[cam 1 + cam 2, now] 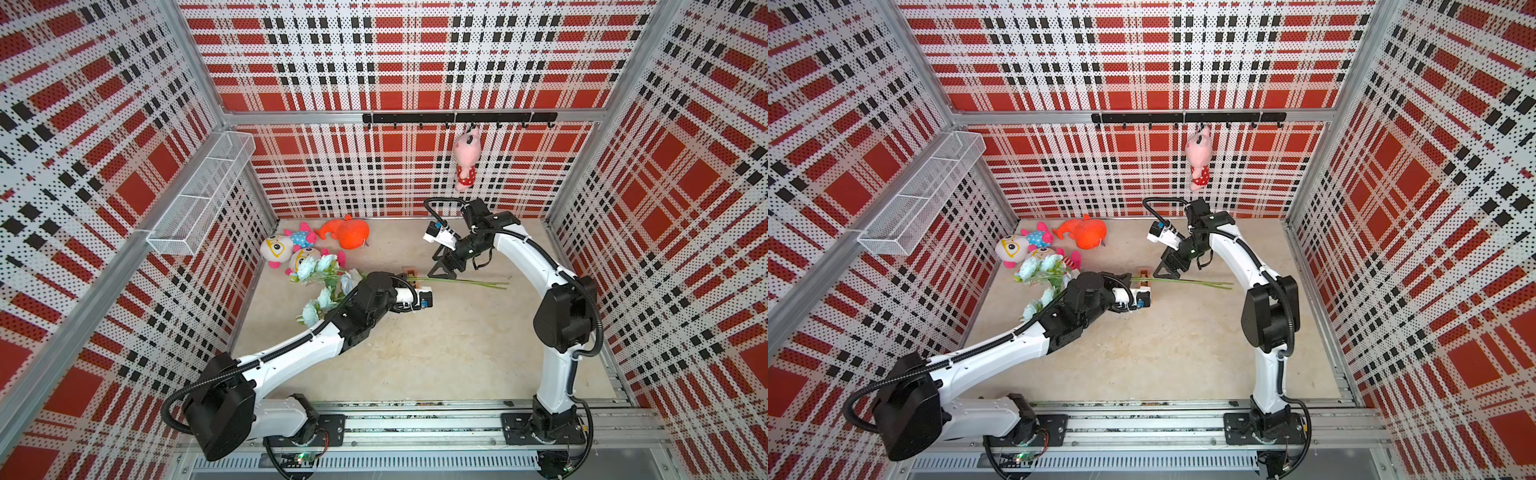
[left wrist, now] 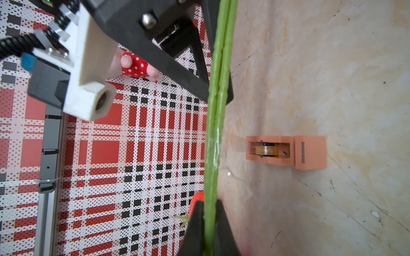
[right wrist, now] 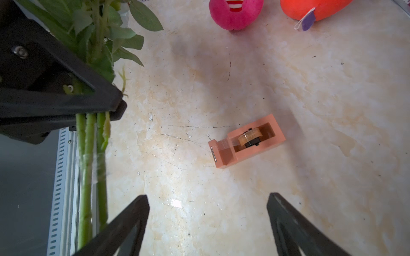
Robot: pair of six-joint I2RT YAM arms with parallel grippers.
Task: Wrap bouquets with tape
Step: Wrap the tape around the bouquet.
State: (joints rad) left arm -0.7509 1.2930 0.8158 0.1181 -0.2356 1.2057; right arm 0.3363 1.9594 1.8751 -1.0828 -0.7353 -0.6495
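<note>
Clamping the stems [image 2: 218, 88], the left claw [image 2: 209, 202] holds the bouquet [image 1: 328, 276] out sideways, probably to steady it for wrapping. The right claw [image 3: 207, 196] hangs wide above the tape [image 3: 246, 140], which sits on the table [image 3: 332, 110] near the stems. Pale blue roses [image 1: 1034, 270]; a clear band [image 3: 91, 161] rings the green stems.
</note>
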